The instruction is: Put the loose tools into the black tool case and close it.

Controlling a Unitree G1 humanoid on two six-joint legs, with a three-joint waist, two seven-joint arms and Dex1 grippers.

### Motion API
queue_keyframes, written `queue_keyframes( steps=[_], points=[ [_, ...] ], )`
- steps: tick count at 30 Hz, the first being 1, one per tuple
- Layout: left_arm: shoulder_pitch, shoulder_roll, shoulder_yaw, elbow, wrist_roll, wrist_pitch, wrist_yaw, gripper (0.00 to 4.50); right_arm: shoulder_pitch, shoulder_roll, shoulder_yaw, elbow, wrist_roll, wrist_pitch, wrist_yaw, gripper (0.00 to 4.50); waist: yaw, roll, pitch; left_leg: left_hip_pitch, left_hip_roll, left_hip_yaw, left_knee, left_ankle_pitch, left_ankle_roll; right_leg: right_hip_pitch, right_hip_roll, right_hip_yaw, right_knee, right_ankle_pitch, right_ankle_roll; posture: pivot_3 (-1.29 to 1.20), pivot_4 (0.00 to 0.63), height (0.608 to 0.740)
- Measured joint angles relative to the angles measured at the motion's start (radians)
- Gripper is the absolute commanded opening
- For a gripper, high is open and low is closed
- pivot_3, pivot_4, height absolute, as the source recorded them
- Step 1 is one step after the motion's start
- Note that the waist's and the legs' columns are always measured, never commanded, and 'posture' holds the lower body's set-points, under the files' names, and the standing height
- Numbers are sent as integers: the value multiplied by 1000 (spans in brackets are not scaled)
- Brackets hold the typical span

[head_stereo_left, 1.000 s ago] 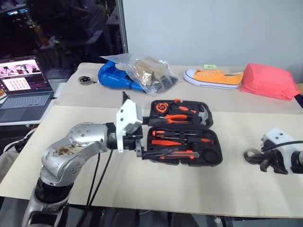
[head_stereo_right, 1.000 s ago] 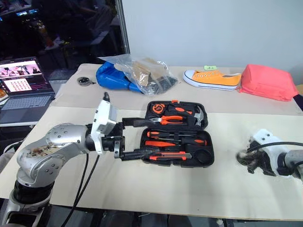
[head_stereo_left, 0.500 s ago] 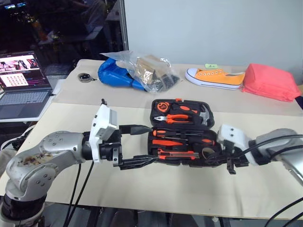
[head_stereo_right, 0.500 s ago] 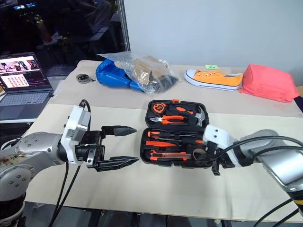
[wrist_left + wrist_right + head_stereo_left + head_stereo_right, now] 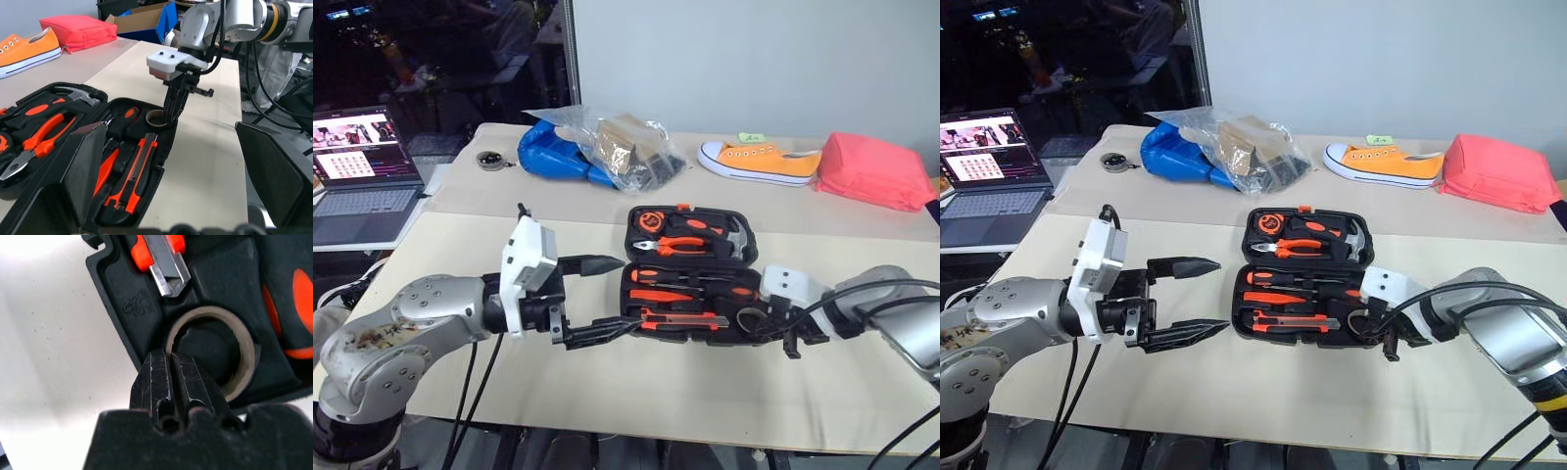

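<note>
Left gripper: two black tapered fingers spread wide apart, nothing between them, hovering just off the case's left end; white boxy wrist block on a brushed-metal arm.
Right gripper: black ridged fingers pressed together on the thin wall of the tape roll, at the case's near right corner.
Tape roll: thin greyish-tan ring, smooth, sitting in a round moulded well of the case's near half.
Black tool case: matte black plastic clamshell, rounded rectangle, lying open and flat on the pale wooden table; small orange latch on its far edge.
Utility knife: black and orange, flat steel blade tip, in the front slot, just beside the roll.
Screwdrivers: black-and-orange handles, lying lengthwise in the near half, behind the knife.
Pliers: orange grips, in the far half of the case.
Hammer: steel head, far right corner of the case.
Beyond the case: blue bag, crinkled clear plastic bag, orange canvas shoe, pink soft pouch.
</note>
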State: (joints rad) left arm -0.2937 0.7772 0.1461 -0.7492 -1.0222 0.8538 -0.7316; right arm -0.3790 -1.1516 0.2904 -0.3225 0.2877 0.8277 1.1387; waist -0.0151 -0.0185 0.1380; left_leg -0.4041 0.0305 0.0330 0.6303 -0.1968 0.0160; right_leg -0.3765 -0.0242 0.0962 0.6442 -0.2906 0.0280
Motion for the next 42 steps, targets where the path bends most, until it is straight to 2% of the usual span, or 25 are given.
queue_keyframes(
  steps=[1,5,11,13,15,19,22,27,30,34,42],
  points=[
    [0,0,-4,0,3,0,2,4500,-1,5,-1,8,0,-9,2,807,-3,0,0,0,0,0,0,0,0,0,0,0,0,0,0,0,150,740],
    [6,-11,-11,12,7,0,38,4500,13,35,-64,29,15,-17,-11,2111,-2,0,0,0,0,0,0,0,0,-1,0,0,2,0,0,0,150,740],
    [-39,-149,-40,142,98,8,267,4500,70,121,-365,37,152,-8,-65,2111,5,-1,0,-2,0,-2,0,0,0,-1,0,-1,2,0,0,0,150,740],
    [-105,-190,-60,200,134,38,352,4500,31,184,-417,63,184,20,-119,2111,4,-1,0,-1,-1,-2,2,0,0,1,1,-1,2,1,0,0,150,740],
    [-209,-239,-90,304,173,122,455,4500,-69,278,-445,126,197,73,-220,2111,-4,-1,1,0,-1,-2,3,0,0,2,1,1,2,2,1,0,150,740],
    [-417,-371,-141,638,268,192,545,4500,-327,427,-397,292,139,191,-435,2111,-14,-1,0,1,-6,-3,1,4,1,-1,3,1,3,5,-1,0,150,740],
    [-544,-441,-220,930,412,120,543,4500,-415,472,-327,445,9,168,-586,2111,-4,0,0,-7,-8,-3,-3,5,0,-11,2,0,4,5,-2,0,150,740],
    [-744,-565,-230,1369,561,-63,529,4500,-507,537,-246,568,-61,307,-686,2111,5,1,-1,-29,-11,-2,-4,12,-12,-34,-3,1,12,5,-1,0,150,740],
    [-846,-616,-220,1551,613,-165,493,4500,-557,545,-216,593,-86,371,-711,2111,9,1,-1,-32,-14,-2,-6,13,-13,-37,-6,0,13,4,0,0,150,740],
    [-909,-647,-189,1726,673,-237,473,4500,-579,543,-216,660,-109,404,-729,2111,12,1,-1,-33,-14,-2,-6,9,-6,-38,-6,-1,13,4,0,0,150,740],
    [-952,-700,-113,1857,714,-284,499,4500,-596,531,-223,721,-110,414,-724,2111,7,1,-1,-29,-16,-3,-4,11,-4,-38,-6,-1,19,4,0,0,150,740]
  ],
)
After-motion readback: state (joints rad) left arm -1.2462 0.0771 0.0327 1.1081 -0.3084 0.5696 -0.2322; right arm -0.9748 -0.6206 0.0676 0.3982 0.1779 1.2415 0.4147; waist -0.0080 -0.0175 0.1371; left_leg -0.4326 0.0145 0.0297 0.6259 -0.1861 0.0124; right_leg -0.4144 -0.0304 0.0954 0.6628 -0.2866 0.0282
